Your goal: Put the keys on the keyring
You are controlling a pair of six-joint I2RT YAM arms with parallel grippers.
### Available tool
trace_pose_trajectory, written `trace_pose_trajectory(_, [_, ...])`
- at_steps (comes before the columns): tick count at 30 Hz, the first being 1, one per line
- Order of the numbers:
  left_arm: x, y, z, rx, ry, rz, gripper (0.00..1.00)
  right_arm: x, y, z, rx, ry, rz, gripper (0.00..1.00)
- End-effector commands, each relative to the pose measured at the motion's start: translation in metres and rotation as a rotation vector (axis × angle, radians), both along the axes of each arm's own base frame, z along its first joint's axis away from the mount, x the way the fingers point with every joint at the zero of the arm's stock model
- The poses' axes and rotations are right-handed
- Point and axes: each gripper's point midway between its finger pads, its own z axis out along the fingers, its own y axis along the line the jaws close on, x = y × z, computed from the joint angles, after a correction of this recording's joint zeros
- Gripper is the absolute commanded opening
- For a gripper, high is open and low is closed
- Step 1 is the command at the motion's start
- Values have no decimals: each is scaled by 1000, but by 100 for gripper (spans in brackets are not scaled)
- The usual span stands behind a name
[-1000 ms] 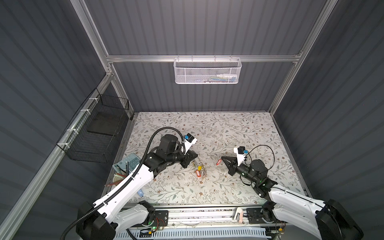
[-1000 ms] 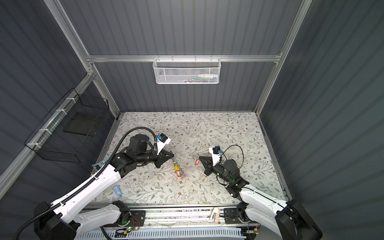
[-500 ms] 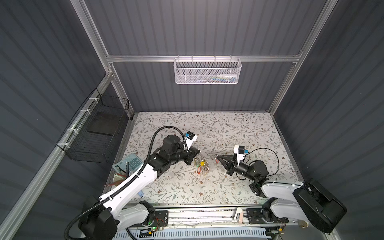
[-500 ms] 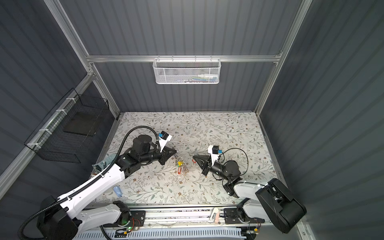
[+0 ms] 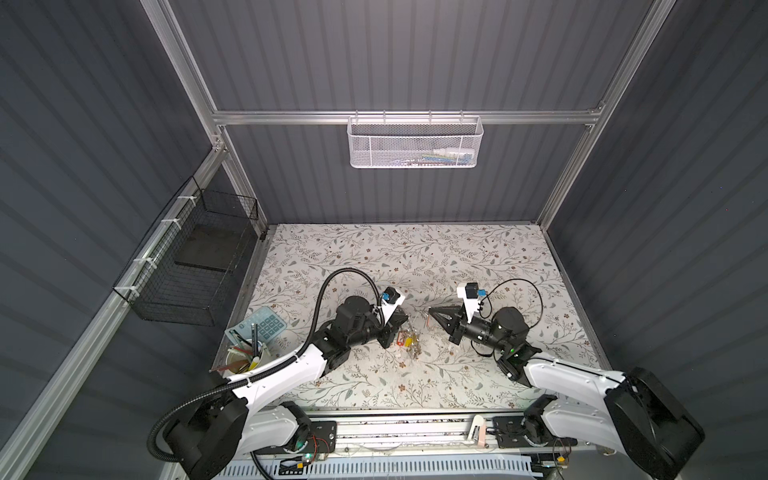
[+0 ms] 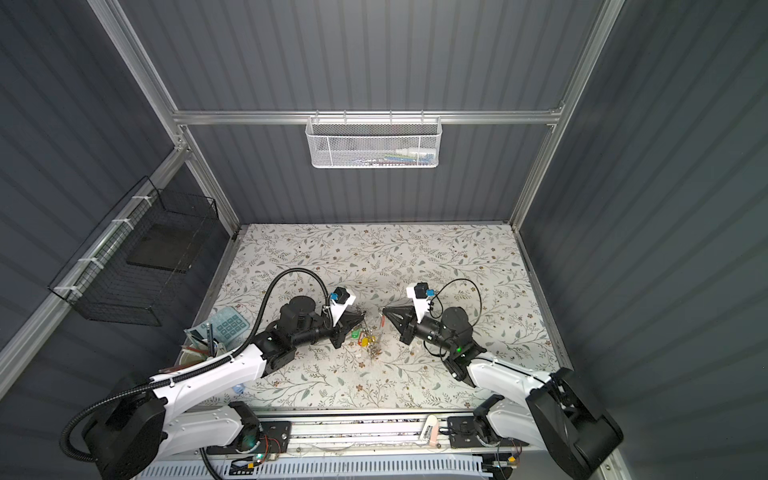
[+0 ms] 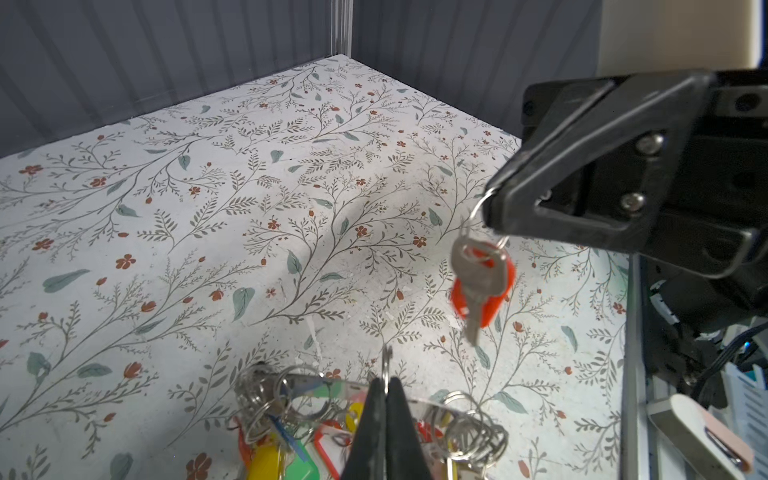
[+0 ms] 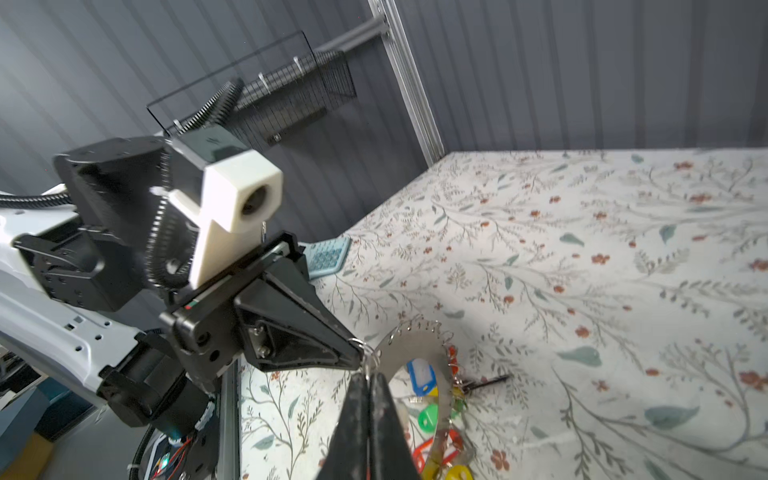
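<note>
We see grey metal keys, their oblong plastic tag orange-red, a flat grey metal keyring, and a leaf-and-flower-printed white tabletop.

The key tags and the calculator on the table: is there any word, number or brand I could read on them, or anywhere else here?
No text can be read in any view.
The calculator: key markings too small.
The blue tag on the keyring: white insert blurred.
The orange-red tag of the keys: blurred, nothing legible.
The packets in the white mesh basket: too blurred.
</note>
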Motion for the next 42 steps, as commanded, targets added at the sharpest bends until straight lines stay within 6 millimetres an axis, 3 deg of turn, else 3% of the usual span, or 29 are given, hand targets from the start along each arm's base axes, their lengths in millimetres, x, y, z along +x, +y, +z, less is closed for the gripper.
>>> trace_pose_trajectory(1, [10,-4,20,-45,-174,31,0,1,6,1,-6,7,36,0])
trace_pose_trajectory(16, [9,-8,-5,74,-279,99,0,4,16,-15,-35,27,83,0])
trace_pose_trajectory(42, [1,-23,-8,27,-183,37,0,0,21,-12,-52,-27,78,0])
